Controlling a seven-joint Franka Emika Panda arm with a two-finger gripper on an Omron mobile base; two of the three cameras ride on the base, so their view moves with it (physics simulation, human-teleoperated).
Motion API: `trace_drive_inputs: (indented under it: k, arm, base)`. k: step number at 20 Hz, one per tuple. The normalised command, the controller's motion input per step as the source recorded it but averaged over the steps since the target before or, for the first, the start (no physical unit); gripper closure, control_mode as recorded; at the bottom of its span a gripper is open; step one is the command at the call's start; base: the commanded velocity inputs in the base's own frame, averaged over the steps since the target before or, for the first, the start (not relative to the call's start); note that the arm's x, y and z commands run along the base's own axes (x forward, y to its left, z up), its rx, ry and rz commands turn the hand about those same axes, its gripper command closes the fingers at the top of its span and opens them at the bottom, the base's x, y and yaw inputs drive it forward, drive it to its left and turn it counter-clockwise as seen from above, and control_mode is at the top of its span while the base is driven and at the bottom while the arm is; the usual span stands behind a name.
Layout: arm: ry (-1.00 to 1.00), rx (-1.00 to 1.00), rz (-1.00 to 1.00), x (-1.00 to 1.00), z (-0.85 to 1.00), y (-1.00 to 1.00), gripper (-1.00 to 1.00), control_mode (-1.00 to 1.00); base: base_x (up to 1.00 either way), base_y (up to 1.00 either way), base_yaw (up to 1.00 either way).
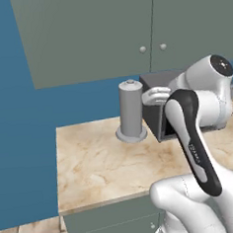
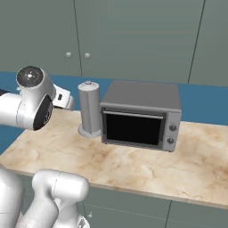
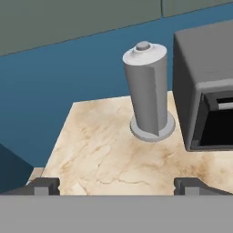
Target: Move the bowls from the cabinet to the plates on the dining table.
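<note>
Jaws (image 3: 116, 185) spread wide and empty, hovering over the tabletop (image 1: 100, 164) near the grey canister (image 3: 148, 93). Cabinet (image 2: 133, 38) doors are closed, so the bowls are presumably inside. Rigid, probably slick; I'd pinch a rim.

Kitchen: marble-look counter (image 2: 133, 167), grey toaster oven (image 2: 141, 116), paper-towel holder (image 2: 89, 109), wall cabinet (image 2: 133, 35) w/ knobs.

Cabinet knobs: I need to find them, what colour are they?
Grey, on the grey-green cabinet; knobs show best in the right base view.
</note>
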Motion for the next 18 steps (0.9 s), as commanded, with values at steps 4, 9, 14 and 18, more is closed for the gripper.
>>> trace_drive_inputs:
  k: [4,9,14,18]
  arm:
    - [0.0,-0.1,-0.02,-0.08,0.14,0.0,-1.0,-1.0]
    - [-0.03,-0.12,-0.04,-0.01,0.21,0.0,-1.0,-1.0]
    - [-0.09,-0.1,-0.07,0.0,0.31,0.0,-1.0,-1.0]
    - [-0.07,-0.03,-0.05,0.0,0.14,0.0,-1.0,-1.0]
  base:
    - [0.0,0.0,0.0]
    - [0.0,0.0,0.0]
    - [0.0,0.0,0.0]
    - [0.0,0.0,0.0]
